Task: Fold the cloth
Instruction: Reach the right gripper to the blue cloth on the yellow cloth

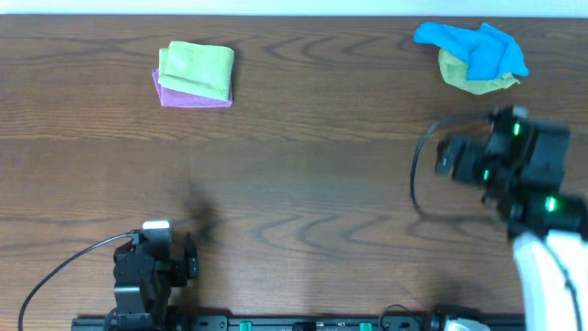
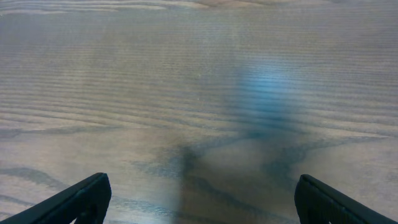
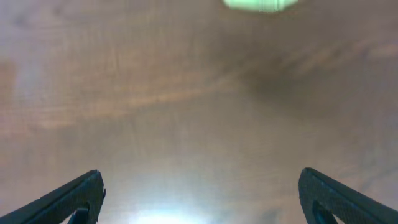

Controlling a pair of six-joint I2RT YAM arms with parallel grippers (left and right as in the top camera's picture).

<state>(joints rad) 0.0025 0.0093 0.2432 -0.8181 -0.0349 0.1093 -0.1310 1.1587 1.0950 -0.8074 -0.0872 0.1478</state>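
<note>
Cloth was in neither gripper when I looked. The right gripper [image 3: 202, 199] hung over bare table [image 1: 312, 165] with its fingers spread wide and nothing between them. The left gripper [image 2: 199, 202] sat low by the near edge, just as wide and just as empty. Out past the right arm, toward the far right corner, lay the crumpled blue cloth [image 1: 473, 48]. It was heaped on a yellow cloth [image 1: 478, 83] and touching it, apart from the right gripper and a long way from the left. Across at the far left a green cloth [image 1: 196, 66] sat neatly squared on a pink cloth [image 1: 184, 97], so I took the blue one for the piece to be folded. It looked light, limp and soft, likely to sag when lifted and to drag its neighbour along. I would have pinched a loose outer edge or corner high on the heap, clear of the yellow one beneath.
</note>
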